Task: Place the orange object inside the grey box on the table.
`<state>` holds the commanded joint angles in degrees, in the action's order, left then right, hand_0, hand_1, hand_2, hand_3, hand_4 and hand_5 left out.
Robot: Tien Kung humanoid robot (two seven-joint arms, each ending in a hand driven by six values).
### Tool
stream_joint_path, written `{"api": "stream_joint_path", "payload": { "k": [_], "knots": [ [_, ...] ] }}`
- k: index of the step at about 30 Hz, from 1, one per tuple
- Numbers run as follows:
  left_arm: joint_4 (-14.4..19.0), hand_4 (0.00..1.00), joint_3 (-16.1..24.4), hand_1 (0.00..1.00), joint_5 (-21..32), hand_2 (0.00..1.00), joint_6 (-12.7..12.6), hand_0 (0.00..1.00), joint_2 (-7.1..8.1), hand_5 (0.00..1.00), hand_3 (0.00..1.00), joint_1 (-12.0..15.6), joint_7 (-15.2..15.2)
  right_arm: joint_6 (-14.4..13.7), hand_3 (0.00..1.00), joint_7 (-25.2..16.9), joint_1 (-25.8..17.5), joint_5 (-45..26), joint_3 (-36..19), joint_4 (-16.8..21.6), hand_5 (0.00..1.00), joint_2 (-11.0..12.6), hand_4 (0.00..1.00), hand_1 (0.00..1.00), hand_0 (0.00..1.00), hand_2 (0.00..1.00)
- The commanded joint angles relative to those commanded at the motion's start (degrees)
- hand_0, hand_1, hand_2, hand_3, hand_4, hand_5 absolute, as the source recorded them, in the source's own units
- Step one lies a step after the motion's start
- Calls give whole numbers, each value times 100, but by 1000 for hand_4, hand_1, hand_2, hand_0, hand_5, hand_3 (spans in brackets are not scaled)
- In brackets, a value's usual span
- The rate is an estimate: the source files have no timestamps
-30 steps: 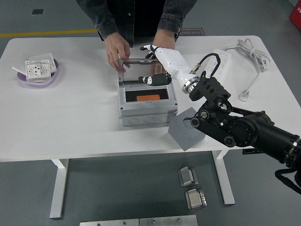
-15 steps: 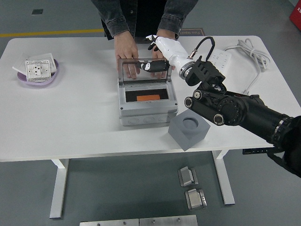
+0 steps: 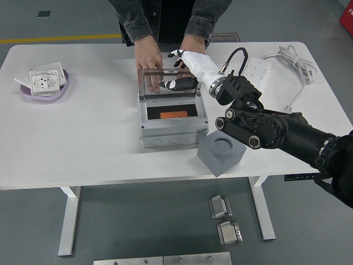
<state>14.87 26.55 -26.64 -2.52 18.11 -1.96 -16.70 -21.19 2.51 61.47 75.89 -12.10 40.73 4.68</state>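
A matt grey plastic box (image 3: 172,130) with a clear glossy lid (image 3: 167,83) on a smooth white desk (image 3: 94,138).

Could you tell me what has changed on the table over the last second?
The right hand shifted slightly at the grey box's raised clear lid, fingers now against the pane. The person's hands shifted along the lid's top edge. The orange object stayed inside the box; the grey block, purple dish and power strip stayed put.
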Motion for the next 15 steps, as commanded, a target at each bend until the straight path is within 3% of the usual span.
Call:
{"api": "stream_joint_path", "payload": {
  "k": [5,15],
  "knots": [
    [3,745,26,710,-23,688,-1,718,-10,479,817,-8,3,-38,831,-33,-109,-3,-22,45,477,34,922,695,773,720],
    [-3,745,70,710,-48,688,-3,718,-24,478,817,25,3,-125,833,38,-441,589,-543,695,500,368,930,694,776,721]
  ]
}}
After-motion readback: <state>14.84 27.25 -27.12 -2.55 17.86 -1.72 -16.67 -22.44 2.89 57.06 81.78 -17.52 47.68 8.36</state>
